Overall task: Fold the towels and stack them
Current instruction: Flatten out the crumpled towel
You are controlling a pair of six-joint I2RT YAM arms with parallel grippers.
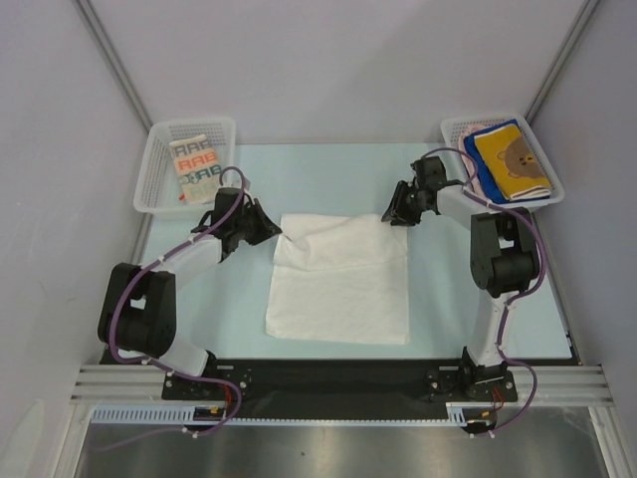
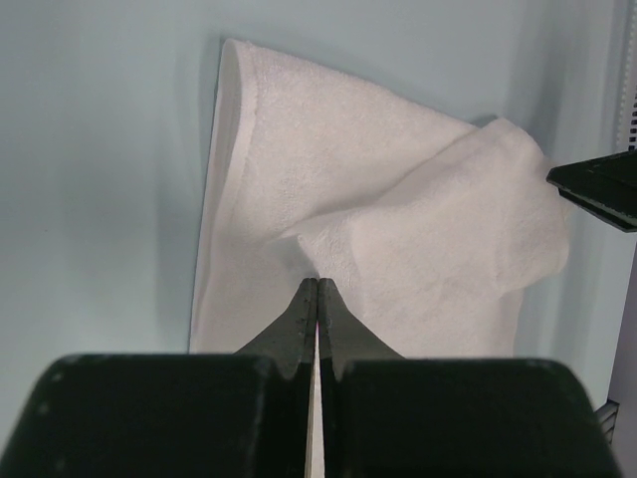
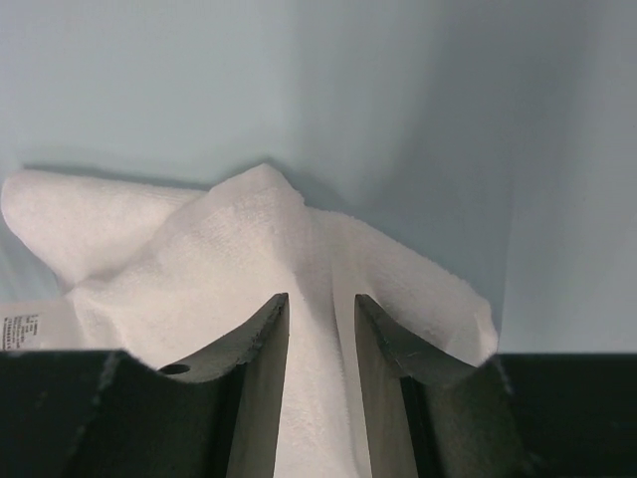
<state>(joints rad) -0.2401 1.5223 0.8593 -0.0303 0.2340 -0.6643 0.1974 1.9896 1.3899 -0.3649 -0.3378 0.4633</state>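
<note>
A plain white towel lies spread in the middle of the pale blue table, with a crease across its middle. My left gripper is at its far left corner, jaws closed tight on a pinch of the white towel, as the left wrist view shows. My right gripper is at the far right corner. In the right wrist view its jaws stand narrowly apart with a raised ridge of the towel between them, not yet gripped; the corner drapes over the right finger.
A white mesh basket at the far left holds the cream "RABBIT" towel. Another basket at the far right holds a stack topped by the yellow bear towel over blue and pinkish ones. Grey walls enclose the table.
</note>
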